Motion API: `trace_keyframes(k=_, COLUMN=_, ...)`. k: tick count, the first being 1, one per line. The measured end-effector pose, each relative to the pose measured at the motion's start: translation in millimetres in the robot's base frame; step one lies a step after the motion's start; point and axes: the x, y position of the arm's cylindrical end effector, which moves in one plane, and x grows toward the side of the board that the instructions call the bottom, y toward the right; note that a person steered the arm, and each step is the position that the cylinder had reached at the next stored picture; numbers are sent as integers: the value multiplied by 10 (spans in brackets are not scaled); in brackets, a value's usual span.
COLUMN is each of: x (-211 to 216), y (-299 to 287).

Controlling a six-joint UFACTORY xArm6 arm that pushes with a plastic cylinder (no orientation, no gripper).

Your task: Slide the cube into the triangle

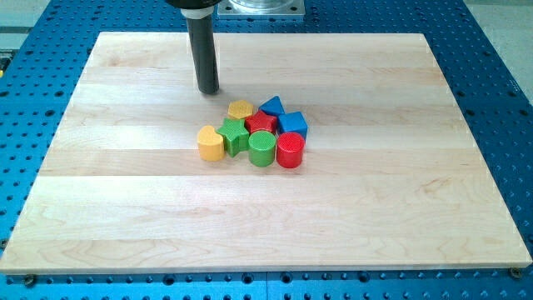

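The blue cube (293,125) sits at the right of a tight cluster near the board's middle. The blue triangle (271,106) lies just above and left of it, touching or nearly touching. My tip (208,89) stands on the board up and left of the cluster, about 40 px left of the yellow hexagon (241,109), apart from all blocks. The dark rod rises from the tip to the view's top.
The cluster also holds a red star-like block (261,122), a green star (235,136), a yellow heart-like block (211,143), a green cylinder (261,148) and a red cylinder (290,151). The wooden board (125,208) lies on a blue perforated table.
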Motion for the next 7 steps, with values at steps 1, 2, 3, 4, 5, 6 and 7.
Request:
trace_keyframes(k=1, x=-66, y=232)
trace_keyframes(k=2, x=147, y=792)
trace_keyframes(k=3, x=681, y=1176)
trace_keyframes(k=4, x=880, y=1257)
trace_keyframes(k=5, x=766, y=1696)
trace_keyframes(k=6, x=604, y=2196)
trace_keyframes(k=7, x=937, y=2333)
